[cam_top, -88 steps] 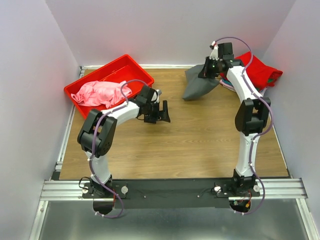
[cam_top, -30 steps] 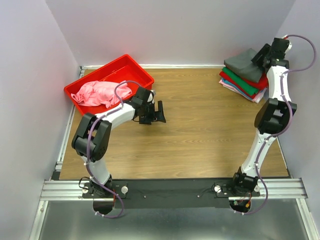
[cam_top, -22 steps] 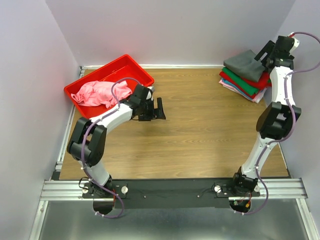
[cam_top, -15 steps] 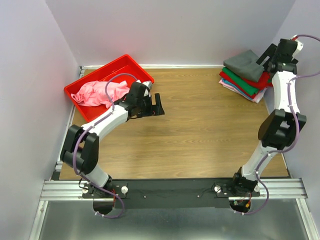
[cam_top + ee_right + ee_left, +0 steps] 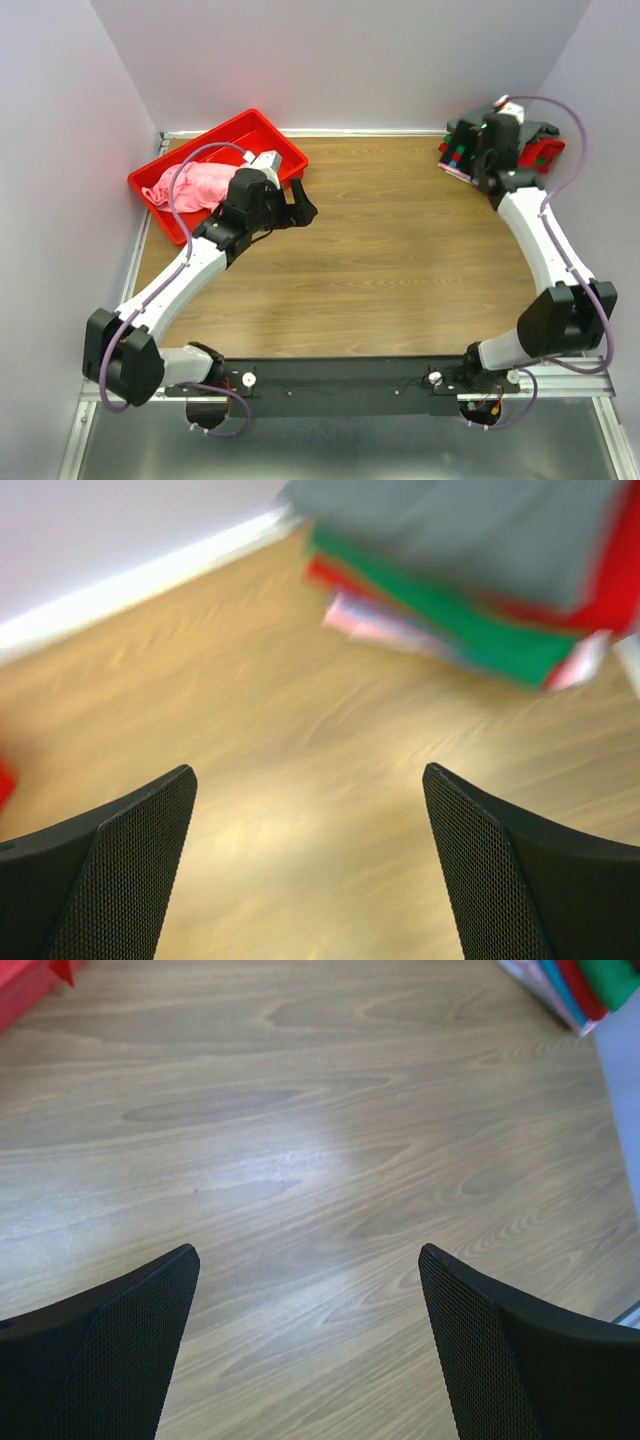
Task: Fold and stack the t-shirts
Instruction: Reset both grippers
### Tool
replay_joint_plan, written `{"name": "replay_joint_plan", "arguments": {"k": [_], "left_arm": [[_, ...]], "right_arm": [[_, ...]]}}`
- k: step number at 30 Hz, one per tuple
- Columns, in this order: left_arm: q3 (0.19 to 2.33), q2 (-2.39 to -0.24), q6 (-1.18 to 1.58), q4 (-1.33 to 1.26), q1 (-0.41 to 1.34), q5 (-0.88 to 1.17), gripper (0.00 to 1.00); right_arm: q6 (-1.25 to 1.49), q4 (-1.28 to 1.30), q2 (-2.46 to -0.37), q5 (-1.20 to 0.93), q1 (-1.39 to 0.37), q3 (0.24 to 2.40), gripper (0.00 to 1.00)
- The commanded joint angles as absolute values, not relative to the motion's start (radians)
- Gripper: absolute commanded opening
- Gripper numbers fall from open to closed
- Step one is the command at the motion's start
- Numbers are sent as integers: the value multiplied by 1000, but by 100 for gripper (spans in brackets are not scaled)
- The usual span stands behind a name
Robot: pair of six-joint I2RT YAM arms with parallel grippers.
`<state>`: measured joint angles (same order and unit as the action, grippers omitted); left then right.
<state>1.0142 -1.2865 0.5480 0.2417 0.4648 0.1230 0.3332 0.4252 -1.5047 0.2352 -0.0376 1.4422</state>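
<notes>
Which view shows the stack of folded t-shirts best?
The right wrist view: the stack fills its upper right, grey on top, though blurred. In the top view the right arm covers most of it. The left wrist view catches only a corner.

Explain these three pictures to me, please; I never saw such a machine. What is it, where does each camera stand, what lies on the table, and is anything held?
This is a robot: two arms bolted at the near edge of a table, each ending in a two-finger claw. The wide picture comes from a fixed camera above and behind them. The other two come from a camera on each wrist; the black shapes at the bottom are the claw's fingers. At the far right lies a stack of folded t-shirts, dark grey on top. At the far left stands a red bin with a crumpled pink t-shirt inside. The left claw and the right claw are open and hold nothing.
</notes>
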Motion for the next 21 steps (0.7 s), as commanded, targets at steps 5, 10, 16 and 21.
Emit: {"name": "replay_joint_plan", "arguments": {"k": [5,10,16,21], "left_arm": [[936,-1118,589,181,463,22,98],[914,-1051,603,193,465,-31,98],[887,-979,629,227,466,-80,98],[896,-962,615,296,466,-119,98]], "right_arm": [[360,399,-1347,192,-282,1171,100],[391,399,-1221,155,-319,1022,100],[368,402,-1115,150,-318,933,100],[374,405,-1103,150,-319,925,100]]}}
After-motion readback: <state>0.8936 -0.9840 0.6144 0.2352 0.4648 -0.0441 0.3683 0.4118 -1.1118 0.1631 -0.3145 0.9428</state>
